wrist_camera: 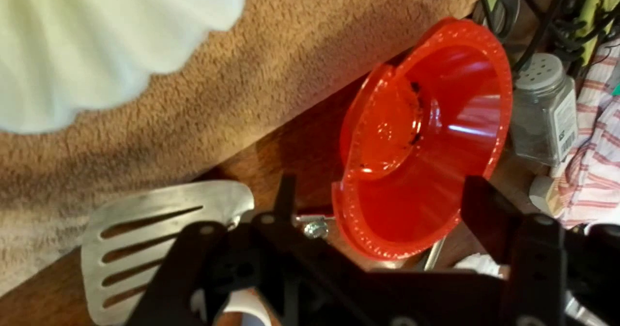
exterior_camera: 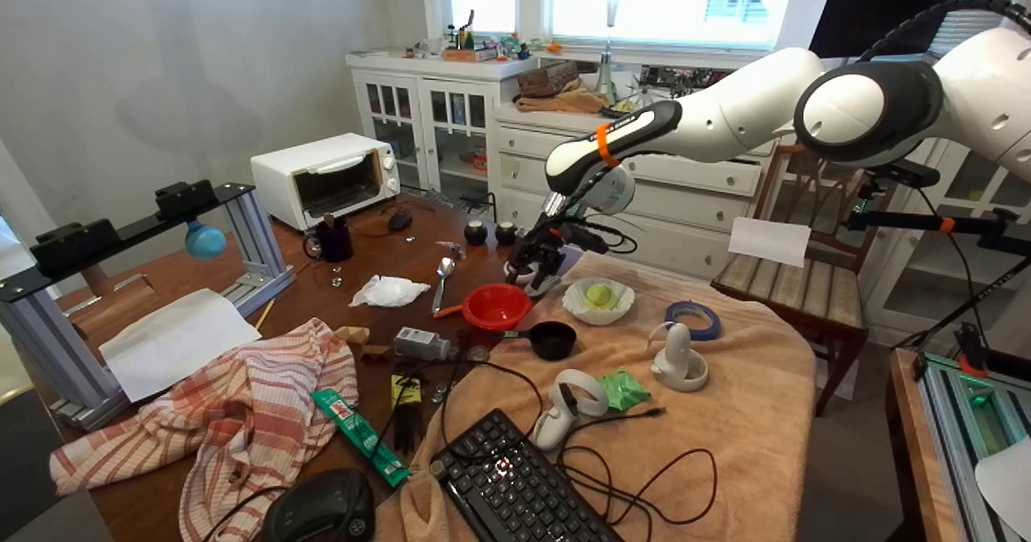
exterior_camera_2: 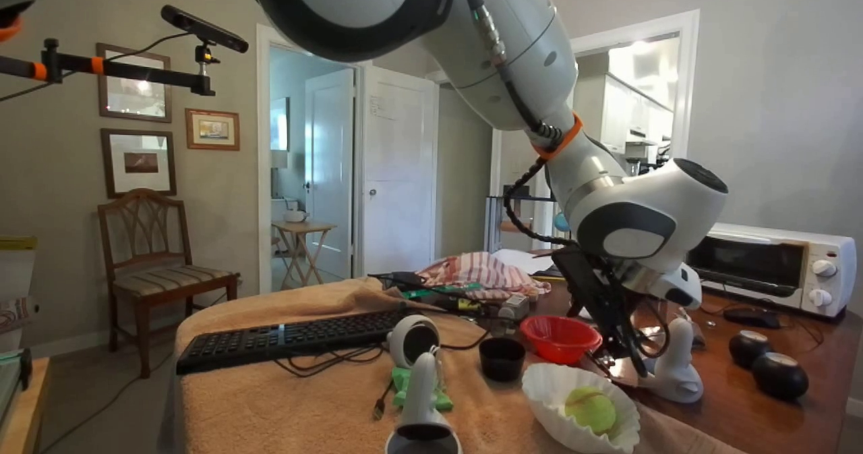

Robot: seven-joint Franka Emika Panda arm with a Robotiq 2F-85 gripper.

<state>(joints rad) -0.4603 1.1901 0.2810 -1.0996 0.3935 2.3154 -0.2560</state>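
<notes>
Pincer (wrist_camera: 380, 190): spread, tips apart, suspended just beside the red bowl (wrist_camera: 436, 142); in the wrist view the rim shows between the tips, contact cannot be determined. The bowl stands on the worktop (exterior_camera: 377, 258), alongside the edge of the tan towel (exterior_camera: 749, 421). Adjacent items: slotted spatula (wrist_camera: 145, 235), blade at the towel edge; clear shaker (wrist_camera: 540, 117), just beside the bowl; black handled cup (exterior_camera_2: 501, 361), on the towel near that edge. Next: white fluted dish (exterior_camera_2: 549, 407), on the towel, containing a yellow-green ball (exterior_camera_2: 591, 410). Outer items: two black round holders (exterior_camera_2: 780, 381), near the worktop edge facing the white drawers (exterior_camera: 676, 208); keyboard (exterior_camera: 515, 486), on the towel toward the opposite edge; toaster oven (exterior_camera: 318, 163), at the edge along the wall (exterior_camera: 185, 59)
</notes>
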